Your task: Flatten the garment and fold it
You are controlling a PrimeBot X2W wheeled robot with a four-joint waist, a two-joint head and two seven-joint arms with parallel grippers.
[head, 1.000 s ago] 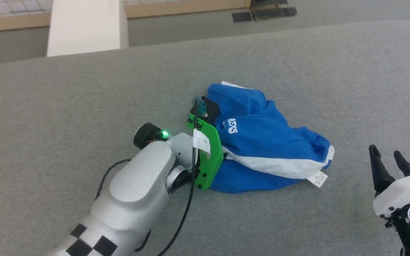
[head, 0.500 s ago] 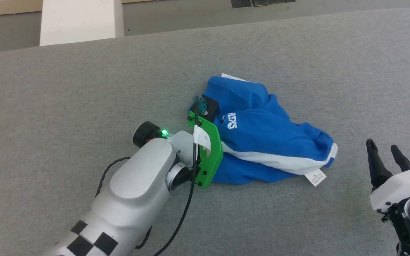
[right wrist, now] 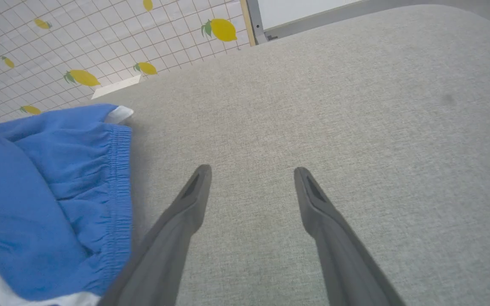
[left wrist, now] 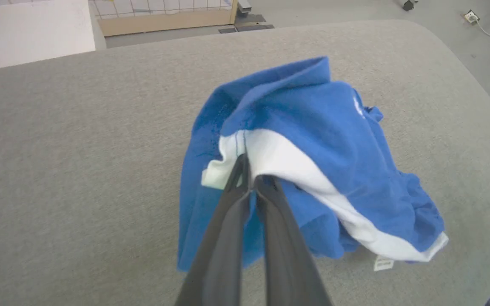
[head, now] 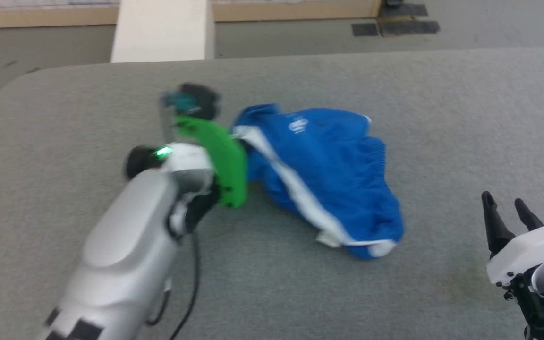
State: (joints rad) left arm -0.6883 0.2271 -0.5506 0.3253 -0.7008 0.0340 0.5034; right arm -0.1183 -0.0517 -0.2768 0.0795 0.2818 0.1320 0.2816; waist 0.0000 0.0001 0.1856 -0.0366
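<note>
Lying far-left to near-right, garment (head: 328, 165); left pincer (left wrist: 248, 178) pinching it.

Bright even light; soft shadow under garment (left wrist: 321, 140). Head view motion-blurred; wrist views sharp.

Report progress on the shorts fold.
Done: nothing yet; the shorts lie crumpled on the grey surface. In hand: left gripper shut on the white stripe. Left: spreading flat and every fold; right gripper sits open beside the fabric.
</note>
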